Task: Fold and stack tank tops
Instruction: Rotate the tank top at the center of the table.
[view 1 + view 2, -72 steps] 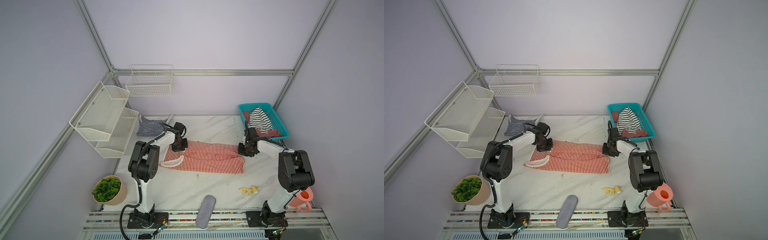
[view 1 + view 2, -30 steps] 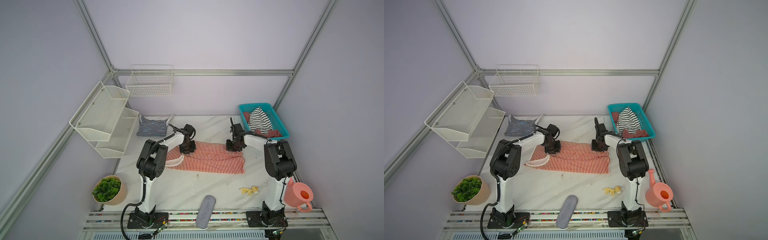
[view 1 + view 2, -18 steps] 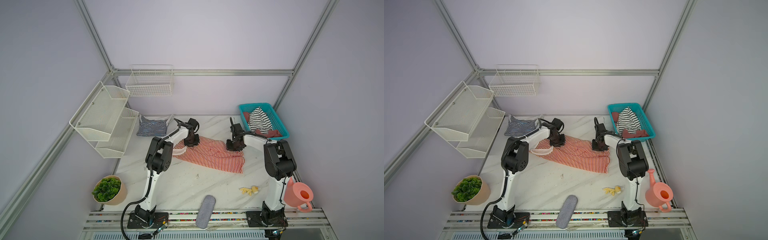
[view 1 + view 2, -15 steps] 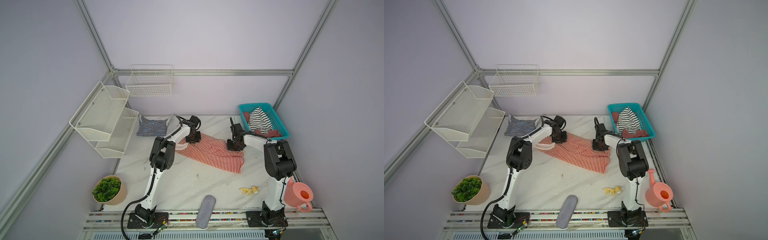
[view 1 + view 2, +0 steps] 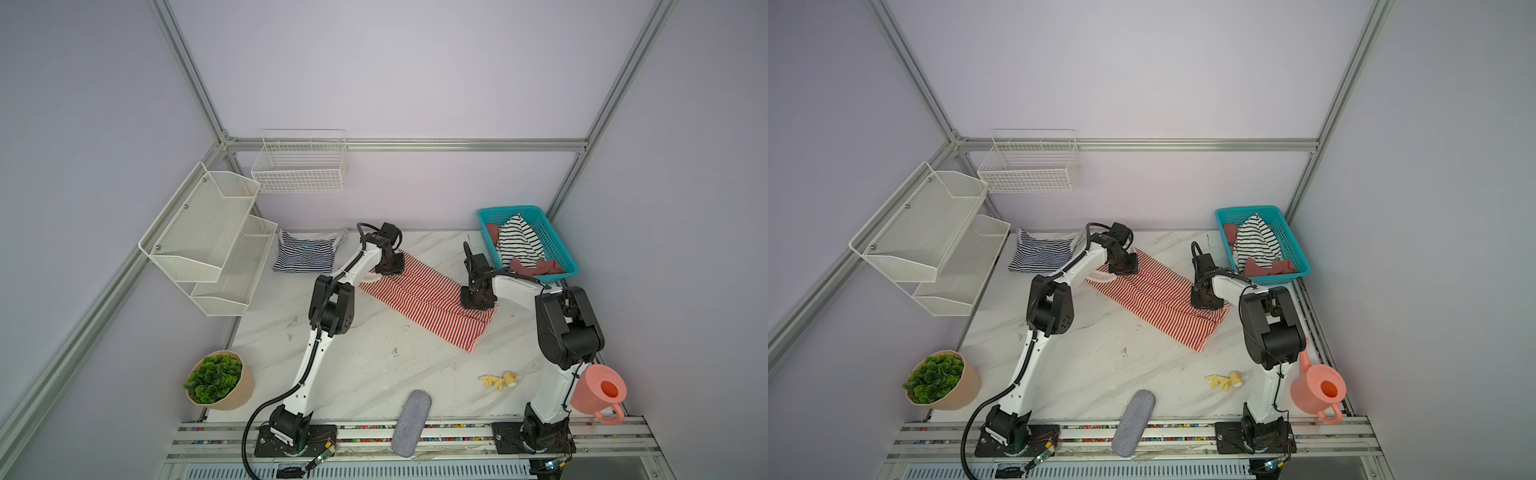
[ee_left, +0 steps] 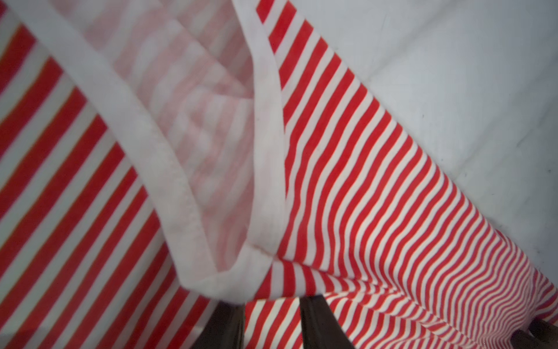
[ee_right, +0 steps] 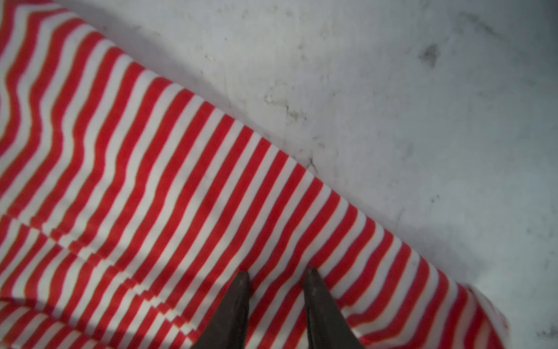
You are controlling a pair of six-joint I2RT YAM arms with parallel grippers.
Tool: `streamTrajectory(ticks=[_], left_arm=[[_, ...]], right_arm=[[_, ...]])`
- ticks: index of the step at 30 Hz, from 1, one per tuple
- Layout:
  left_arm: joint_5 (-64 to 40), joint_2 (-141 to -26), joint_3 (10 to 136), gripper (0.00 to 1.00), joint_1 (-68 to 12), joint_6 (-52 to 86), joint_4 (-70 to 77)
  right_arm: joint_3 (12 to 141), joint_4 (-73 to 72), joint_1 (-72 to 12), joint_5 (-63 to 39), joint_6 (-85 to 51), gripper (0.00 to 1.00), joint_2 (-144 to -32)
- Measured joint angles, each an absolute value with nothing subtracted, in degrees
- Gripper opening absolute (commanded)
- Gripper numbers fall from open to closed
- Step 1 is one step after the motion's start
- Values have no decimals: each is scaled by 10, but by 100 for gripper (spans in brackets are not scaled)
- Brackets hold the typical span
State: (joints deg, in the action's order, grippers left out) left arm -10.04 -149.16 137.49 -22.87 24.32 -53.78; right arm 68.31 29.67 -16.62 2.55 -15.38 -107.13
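A robot lab cell — plain lilac walls (image 5: 415, 75), aluminium frame (image 5: 457, 144), two arms (image 5: 567, 328) bolted at a marble table (image 5: 374, 365).

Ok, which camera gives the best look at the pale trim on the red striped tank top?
The left wrist view: the pale trim runs across the frame close up. Both top views show the red striped tank top, its trim only a small loop by the left claw. The right wrist view shows mainly stripes.
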Motion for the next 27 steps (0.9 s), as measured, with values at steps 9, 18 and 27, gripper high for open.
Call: streamTrajectory(ticks=[9, 18, 27], left_arm=[[-157, -1512, 1392, 31, -222, 196, -490], [-203, -1521, 1392, 31, -219, 135, -448], [-241, -1529, 1392, 32, -218, 95, -419]], right_arm=[[618, 359, -197, 1, -182, 31, -1006], [582, 356, -265, -41, -227, 27, -980], [573, 318, -349, -84, -287, 27, -977]])
